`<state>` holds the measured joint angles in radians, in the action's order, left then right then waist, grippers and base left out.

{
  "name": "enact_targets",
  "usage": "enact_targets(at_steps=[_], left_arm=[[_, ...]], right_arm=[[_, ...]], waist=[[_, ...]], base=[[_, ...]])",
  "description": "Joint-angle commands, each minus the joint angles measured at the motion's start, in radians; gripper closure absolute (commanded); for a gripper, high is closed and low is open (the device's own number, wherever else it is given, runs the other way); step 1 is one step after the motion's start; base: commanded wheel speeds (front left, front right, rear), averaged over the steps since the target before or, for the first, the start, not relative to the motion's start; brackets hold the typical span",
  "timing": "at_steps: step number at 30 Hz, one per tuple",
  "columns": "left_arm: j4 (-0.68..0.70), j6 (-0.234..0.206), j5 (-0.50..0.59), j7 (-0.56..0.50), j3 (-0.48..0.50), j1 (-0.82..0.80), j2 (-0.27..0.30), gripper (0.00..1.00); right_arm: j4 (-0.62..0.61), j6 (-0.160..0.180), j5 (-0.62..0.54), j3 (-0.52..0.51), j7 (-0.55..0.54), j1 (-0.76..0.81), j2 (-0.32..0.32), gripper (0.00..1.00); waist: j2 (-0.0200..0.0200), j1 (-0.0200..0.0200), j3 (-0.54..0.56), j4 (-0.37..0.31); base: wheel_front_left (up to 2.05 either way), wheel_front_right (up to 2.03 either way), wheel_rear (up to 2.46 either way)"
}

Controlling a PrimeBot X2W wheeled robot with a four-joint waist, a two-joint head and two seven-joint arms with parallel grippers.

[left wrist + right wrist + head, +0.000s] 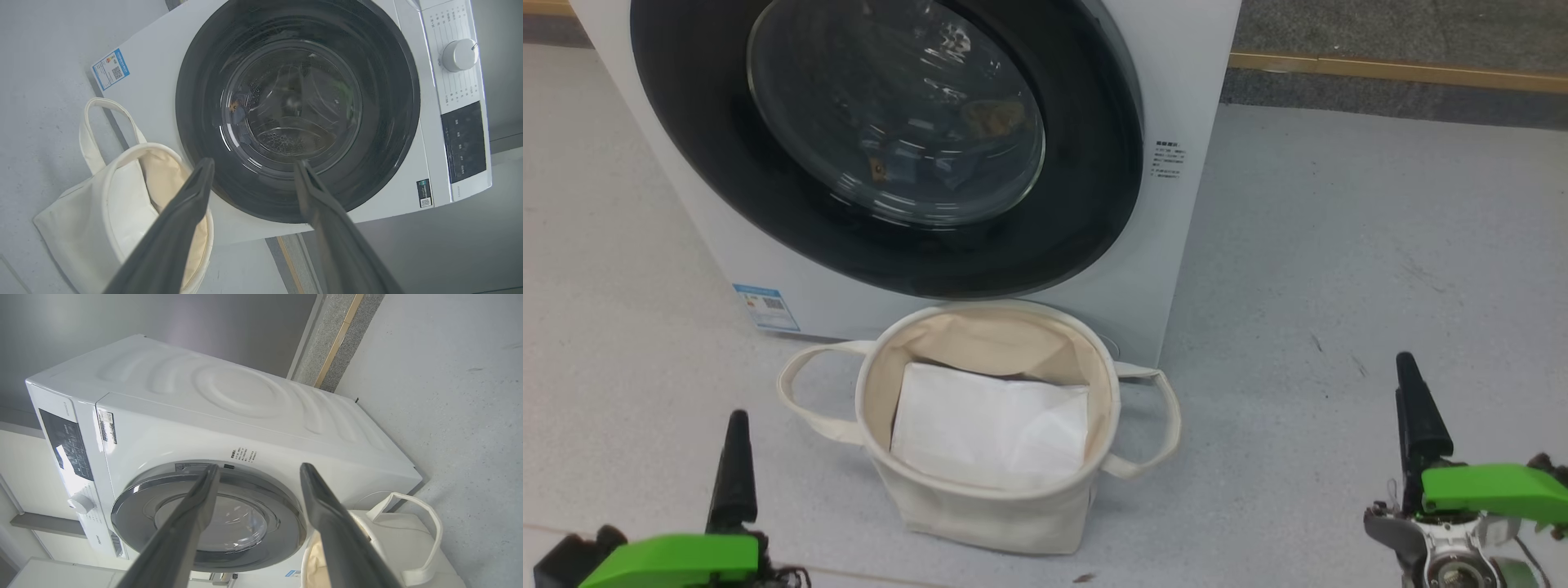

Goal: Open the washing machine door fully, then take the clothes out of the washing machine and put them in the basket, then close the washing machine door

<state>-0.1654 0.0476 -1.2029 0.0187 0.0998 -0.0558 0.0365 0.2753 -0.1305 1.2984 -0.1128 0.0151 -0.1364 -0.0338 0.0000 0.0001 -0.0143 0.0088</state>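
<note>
Grey floor [1339, 245], basket [980, 514] holding white sheet [988, 425] before slightly open washing machine door [1086, 204], left tool [254, 162], right tool [260, 466] wide

Folded white sheet [992, 425], lower centre of frame: creased, plain. Floor [1339, 269]: pale grey, speckled. Dark scuff marks [1316, 343], right of centre. Wooden strip [1396, 69] runs along upper right, with a dark grey band [1380, 28] above it. Small brown speck [1084, 578], bottom centre.

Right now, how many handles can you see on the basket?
2. One handle loops out from the left side of the basket; the other handle loops out from its right side, near the lower corner of the washing machine. None seems hidden.
</note>
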Motion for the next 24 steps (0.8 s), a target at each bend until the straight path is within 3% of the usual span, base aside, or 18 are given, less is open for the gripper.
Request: enact_targets(at_steps=[1, 12, 24], left_arm=[[0.052, -0.003, 0.045, 0.011, 0.013, -0.055, 0.009, 0.00], [0.123, -0.010, 0.205, 0.041, -0.012, -0.080, 0.010, 0.00], [0.192, -0.008, 0.493, 0.076, -0.088, -0.098, 0.033, 0.00]], right_arm=[[-0.046, 0.000, -0.034, 0.006, 0.014, -0.064, -0.008, 0.00], [-0.089, 0.000, -0.182, 0.028, 0.044, -0.104, -0.009, 0.00], [-0.126, 0.000, -0.435, 0.102, 0.079, -0.135, -0.025, 0.00]], waist=[[0.0000, -0.0001, -0.002, 0.000], [0.0000, -0.0001, -0.006, 0.003], [0.0000, -0.0001, -0.008, 0.007]], base=[[0.00, 0.00, 0.00], [0.00, 0.00, 0.00], [0.00, 0.00, 0.00]])
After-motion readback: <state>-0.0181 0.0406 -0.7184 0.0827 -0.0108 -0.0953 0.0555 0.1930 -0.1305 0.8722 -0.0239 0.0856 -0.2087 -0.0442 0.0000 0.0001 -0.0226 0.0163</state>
